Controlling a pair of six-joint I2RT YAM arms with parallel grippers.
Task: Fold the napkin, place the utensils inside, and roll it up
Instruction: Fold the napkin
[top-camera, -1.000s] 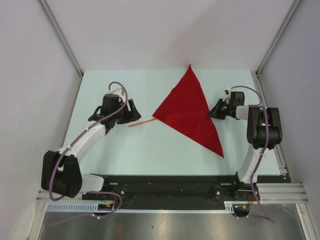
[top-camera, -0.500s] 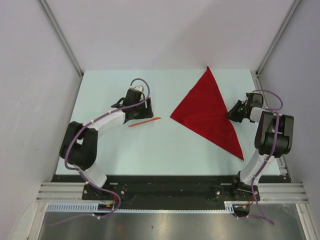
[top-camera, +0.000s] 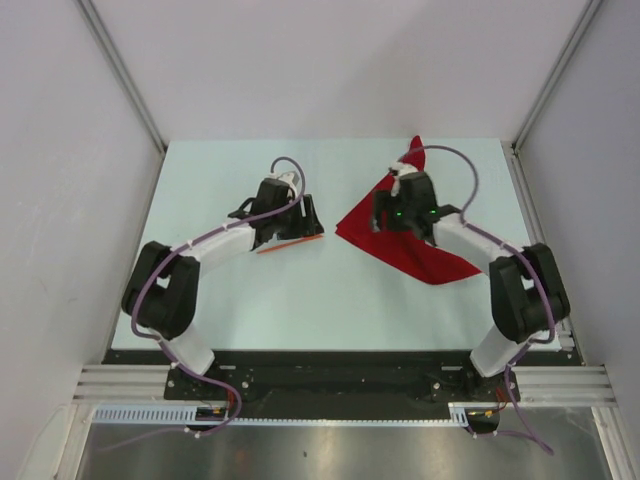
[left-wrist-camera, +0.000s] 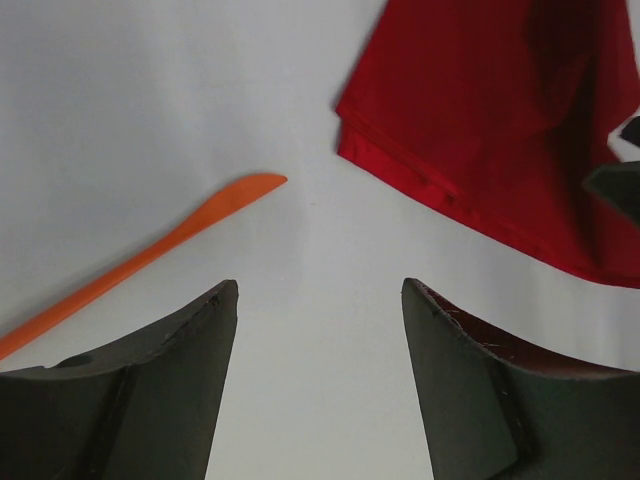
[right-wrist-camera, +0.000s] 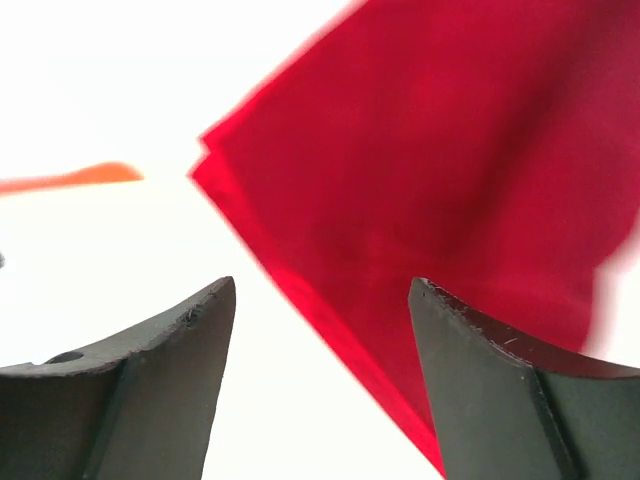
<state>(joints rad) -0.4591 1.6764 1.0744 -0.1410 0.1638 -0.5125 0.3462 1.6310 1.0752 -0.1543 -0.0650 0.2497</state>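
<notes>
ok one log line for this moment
napkin: folded triangle | knife: on table, off napkin | left gripper: open, by knife | right gripper: open, over napkin edge

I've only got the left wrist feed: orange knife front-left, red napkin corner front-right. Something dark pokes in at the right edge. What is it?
Observer: The top camera shows it's the right gripper, positioned over the left part of the napkin.
Operator: Is it gripping the cloth?
Observer: No. Its own wrist camera shows the fingers apart with nothing between them.
Operator: How far does the napkin run beyond my frame?
Observer: Its far tip reaches about the far edge of the table.
</notes>
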